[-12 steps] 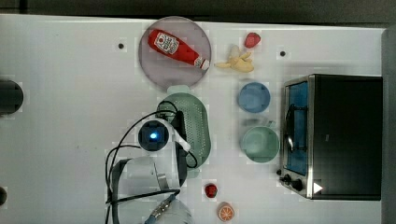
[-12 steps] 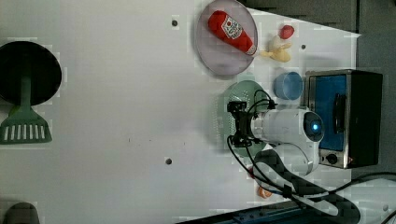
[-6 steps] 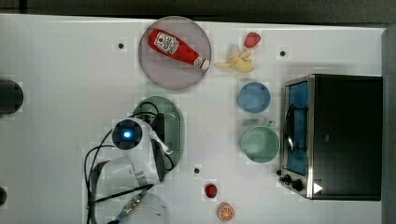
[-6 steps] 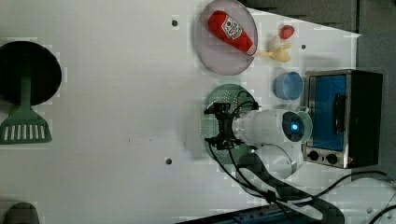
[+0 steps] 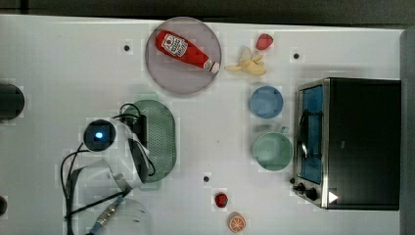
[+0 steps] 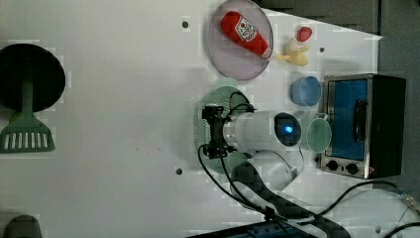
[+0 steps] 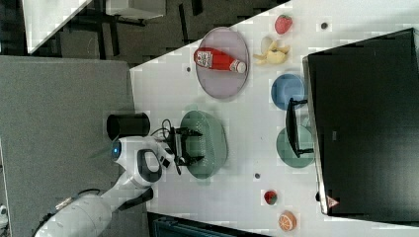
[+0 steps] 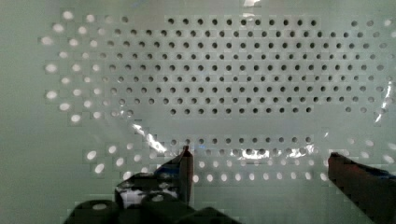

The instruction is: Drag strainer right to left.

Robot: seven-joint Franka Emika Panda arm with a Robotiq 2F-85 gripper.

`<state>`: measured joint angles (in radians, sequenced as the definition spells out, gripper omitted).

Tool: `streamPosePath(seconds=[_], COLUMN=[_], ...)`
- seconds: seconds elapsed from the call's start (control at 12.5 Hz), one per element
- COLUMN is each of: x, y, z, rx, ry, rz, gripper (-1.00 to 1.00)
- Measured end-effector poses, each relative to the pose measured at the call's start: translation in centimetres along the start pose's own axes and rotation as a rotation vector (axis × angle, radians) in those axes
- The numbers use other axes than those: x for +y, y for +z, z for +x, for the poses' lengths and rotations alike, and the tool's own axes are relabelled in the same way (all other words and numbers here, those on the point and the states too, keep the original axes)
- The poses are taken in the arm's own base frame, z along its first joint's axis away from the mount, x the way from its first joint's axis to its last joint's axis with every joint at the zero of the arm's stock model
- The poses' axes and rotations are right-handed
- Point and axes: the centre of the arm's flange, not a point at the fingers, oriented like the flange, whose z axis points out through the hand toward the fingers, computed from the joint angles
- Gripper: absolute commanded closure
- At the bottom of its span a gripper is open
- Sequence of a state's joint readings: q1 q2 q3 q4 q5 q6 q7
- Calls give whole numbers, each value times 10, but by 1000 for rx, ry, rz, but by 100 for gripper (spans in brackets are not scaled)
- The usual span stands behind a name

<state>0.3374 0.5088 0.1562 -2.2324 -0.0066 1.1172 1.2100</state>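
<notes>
The strainer [image 8: 233, 70] looks like pale green plastic, smooth and slightly glossy, its floor pierced with rows of small round holes and catching bright glints. The table [image 5: 58, 58] is a matt white surface. The oven [image 5: 352, 142] has a brushed metal frame, a shiny blue-tinted glass door and a matt black top. The plate [image 5: 182, 78] looks smooth and greyish. The ketchup bottle [image 5: 186, 49] is glossy red plastic.

Toaster oven [image 5: 357, 142] sits at the top view's right. Blue bowl [image 5: 266, 102] and green mug [image 5: 272, 151] are just beside its door, ketchup plate [image 5: 166, 78] well apart.
</notes>
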Motion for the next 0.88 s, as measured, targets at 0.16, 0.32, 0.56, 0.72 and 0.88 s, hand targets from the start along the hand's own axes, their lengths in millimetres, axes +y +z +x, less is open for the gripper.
streamPosePath(seconds=[0.16, 0.32, 0.56, 0.72, 0.88], x=[-9, -7, 2, -1, 1], y=[2, -2, 0, 6, 6], z=[-26, -46, -67, -94, -111], rx=[-15, -23, -39, -64, -96], ry=[-9, -29, -31, -45, -13], rz=[16, 31, 16, 4, 0], gripper=[-100, -100, -100, -100, -100])
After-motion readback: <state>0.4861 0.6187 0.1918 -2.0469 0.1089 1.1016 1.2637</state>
